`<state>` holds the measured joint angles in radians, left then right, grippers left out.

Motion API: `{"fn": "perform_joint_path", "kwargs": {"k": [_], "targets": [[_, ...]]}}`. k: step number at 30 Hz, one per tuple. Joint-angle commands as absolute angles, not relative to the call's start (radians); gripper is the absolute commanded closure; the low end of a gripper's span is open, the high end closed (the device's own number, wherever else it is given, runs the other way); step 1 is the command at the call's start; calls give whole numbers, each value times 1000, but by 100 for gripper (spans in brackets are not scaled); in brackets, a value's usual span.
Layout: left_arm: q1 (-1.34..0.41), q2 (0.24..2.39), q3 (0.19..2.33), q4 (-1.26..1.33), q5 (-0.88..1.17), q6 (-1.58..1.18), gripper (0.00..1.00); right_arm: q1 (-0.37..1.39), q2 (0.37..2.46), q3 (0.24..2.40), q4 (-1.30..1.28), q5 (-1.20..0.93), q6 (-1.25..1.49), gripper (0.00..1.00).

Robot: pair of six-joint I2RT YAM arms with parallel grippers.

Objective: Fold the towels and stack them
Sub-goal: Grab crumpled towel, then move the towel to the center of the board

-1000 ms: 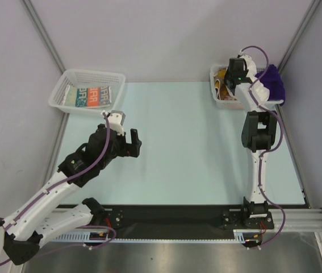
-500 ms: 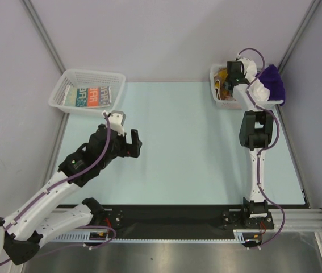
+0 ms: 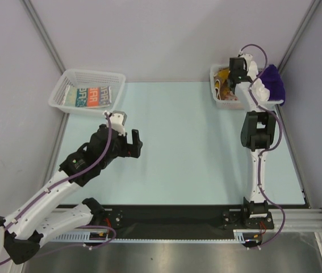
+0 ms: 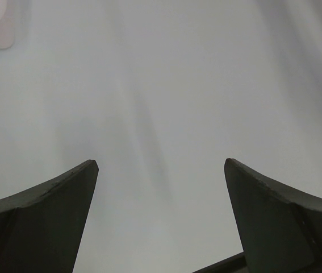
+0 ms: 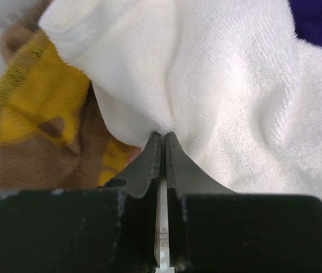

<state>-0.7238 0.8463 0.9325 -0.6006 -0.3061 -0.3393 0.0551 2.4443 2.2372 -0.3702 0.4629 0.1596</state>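
Overhead, the pale table point(image 3: 195, 142) carries two white mesh baskets at its far corners. The left arm point(image 3: 75, 165) angles over the table's left half; the right arm point(image 3: 257, 136) stretches straight to the right basket point(image 3: 213, 91). The left basket point(image 3: 55, 98) holds a folded print towel point(image 3: 91, 96), orange, teal and white, lying flat. The right basket holds a loose heap: a purple towel point(image 3: 273, 84) draped over its right rim, a white towel point(image 5: 234, 85) uppermost, and a brown towel point(image 5: 36, 131) with a yellow mark beside and partly under the white one. Right gripper point(image 5: 162, 136): fingers pressed together, a pinch of the white towel caught at their tips. Left gripper point(image 4: 161, 165): fingers spread wide, holding nothing, above bare table near the left basket.
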Motion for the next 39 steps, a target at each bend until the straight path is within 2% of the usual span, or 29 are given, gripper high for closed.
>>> {"fn": "perform_joint_path", "kwargs": {"k": [1, 11, 18, 26, 27, 31, 34, 35, 37, 38, 39], "targets": [[-724, 830, 934, -563, -302, -336, 0, 69, 2261, 2298, -351, 480, 150, 100], [-724, 830, 928, -523, -314, -370, 0, 184, 1961, 2315, -442, 397, 127, 100], [-724, 833, 917, -473, -331, -425, 0, 382, 1711, 2149, -491, 344, 175, 100], [-724, 879, 856, -338, -322, -502, 0, 560, 1490, 1645, -370, 189, 322, 100], [-724, 887, 847, -316, -313, -509, 0, 566, 1470, 1549, -358, 164, 328, 100], [-726, 925, 775, -207, -249, -508, 0, 500, 1514, 1384, -307, -83, 379, 100], [-724, 962, 735, -140, -204, -500, 0, 445, 1578, 1325, -253, -156, 394, 91], [-724, 998, 730, -117, -186, -494, 0, 440, 1595, 1325, -249, -166, 394, 81], [-724, 1034, 727, -94, -147, -489, 1, 445, 1623, 1350, -284, -119, 393, 72], [-726, 1055, 724, -69, -135, -488, 1, 449, 1618, 1351, -290, -101, 388, 60], [-726, 1086, 721, -55, -111, -488, 2, 460, 1606, 1350, -294, -80, 387, 56]]}}
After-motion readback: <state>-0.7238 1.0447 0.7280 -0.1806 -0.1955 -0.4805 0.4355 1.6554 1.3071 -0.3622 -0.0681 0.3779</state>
